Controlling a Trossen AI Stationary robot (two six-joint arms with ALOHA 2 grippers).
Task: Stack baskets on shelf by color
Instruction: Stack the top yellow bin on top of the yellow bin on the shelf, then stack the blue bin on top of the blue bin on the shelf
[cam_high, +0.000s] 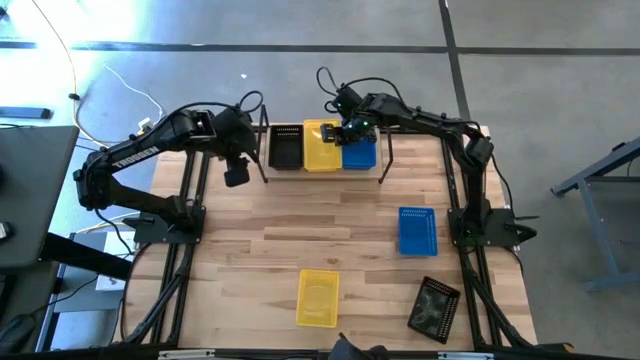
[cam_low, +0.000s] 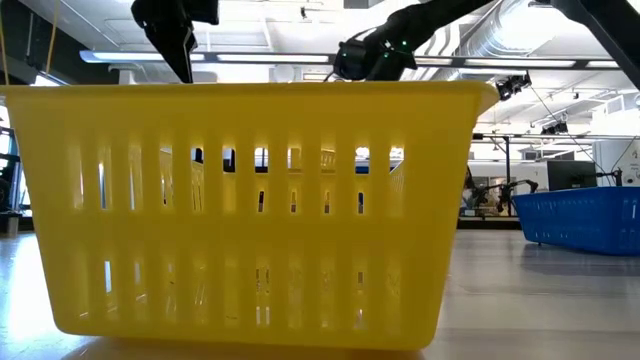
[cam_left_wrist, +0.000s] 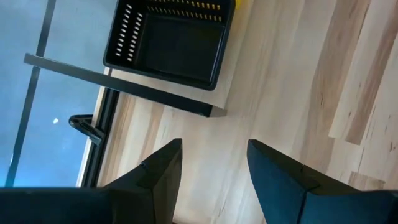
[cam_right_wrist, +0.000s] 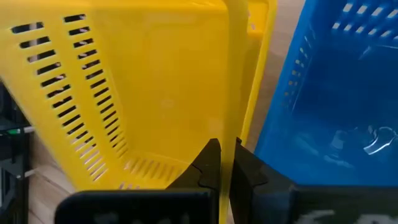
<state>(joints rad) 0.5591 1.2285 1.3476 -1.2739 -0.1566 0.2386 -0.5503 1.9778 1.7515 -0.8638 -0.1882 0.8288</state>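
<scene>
On the shelf (cam_high: 385, 160) at the table's far edge stand a black basket (cam_high: 285, 147), a yellow basket (cam_high: 318, 146) and a blue basket (cam_high: 362, 153) side by side. My right gripper (cam_high: 352, 128) is over the seam between yellow and blue, shut on the yellow one (cam_right_wrist: 155, 93). A second yellow rim (cam_right_wrist: 264, 37) shows just beyond it, next to the blue basket (cam_right_wrist: 336, 93). My left gripper (cam_high: 237, 172) hovers open left of the shelf, with the black basket (cam_left_wrist: 174, 40) ahead of its fingers (cam_left_wrist: 211, 168). Three more baskets lie on the table. My right gripper (cam_right_wrist: 225, 149) pinches the yellow basket's side wall (cam_right_wrist: 234, 118), the one facing the blue basket. One finger (cam_right_wrist: 208, 163) is inside the basket and one outside. The fingers come from above, pointing down. Whether the basket rests on the one beneath it cannot be told.
On the tabletop lie a blue basket (cam_high: 417, 230) at the right, a yellow basket (cam_high: 318, 297) near the front edge and a black basket (cam_high: 435, 307) at the near right. The near yellow basket (cam_low: 250, 210) fills the low view. The shelf's black end frames (cam_high: 263, 150) stand beside the row.
</scene>
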